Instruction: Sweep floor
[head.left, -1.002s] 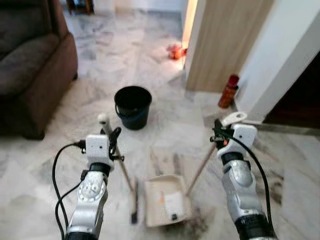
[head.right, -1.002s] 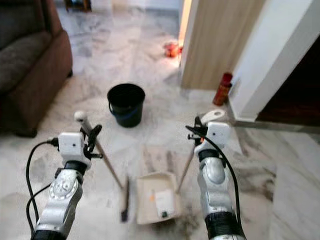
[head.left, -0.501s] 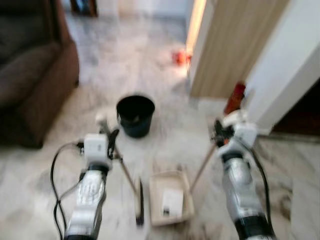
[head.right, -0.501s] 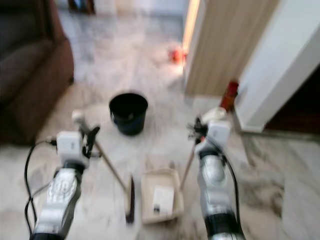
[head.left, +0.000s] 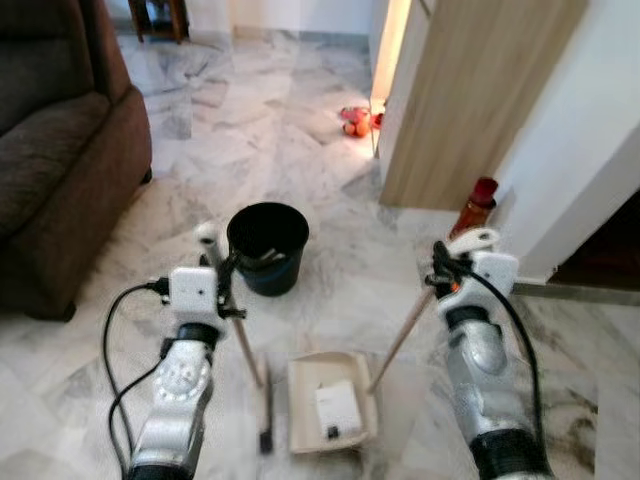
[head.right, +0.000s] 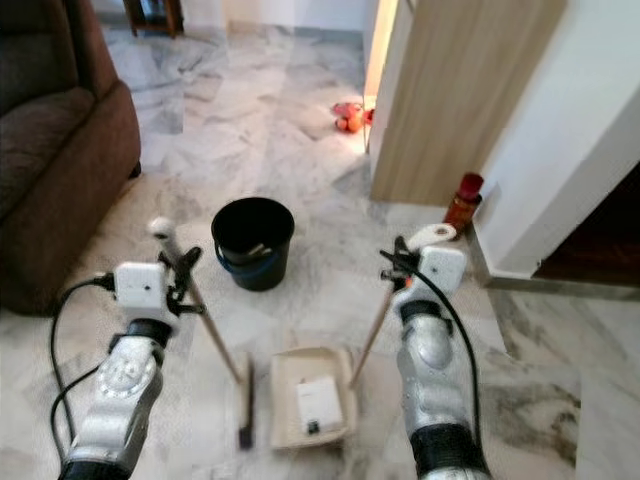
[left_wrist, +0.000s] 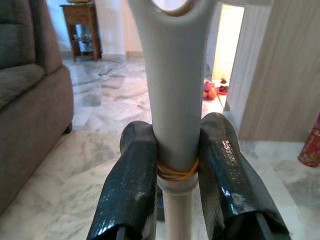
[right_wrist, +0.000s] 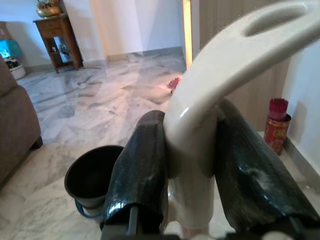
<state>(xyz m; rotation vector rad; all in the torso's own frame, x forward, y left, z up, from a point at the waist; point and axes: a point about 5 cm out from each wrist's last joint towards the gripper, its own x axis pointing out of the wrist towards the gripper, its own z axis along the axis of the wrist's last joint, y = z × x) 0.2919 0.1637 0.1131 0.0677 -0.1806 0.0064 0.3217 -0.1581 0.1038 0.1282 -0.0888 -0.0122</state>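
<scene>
Beyond the broom head we see a black bucket (head.left: 266, 244), a brown sofa (head.left: 60, 150) alongside, and a red canister (head.left: 474, 207) by the wall.

long-handled broom with pale grip and dark narrow head (head.left: 243, 345) — leaning, head on marble floor just left of the pan | cream plastic dustpan with long slanted wooden handle (head.left: 328, 413) — flat on floor, a white paper scrap and small dark bit inside
</scene>
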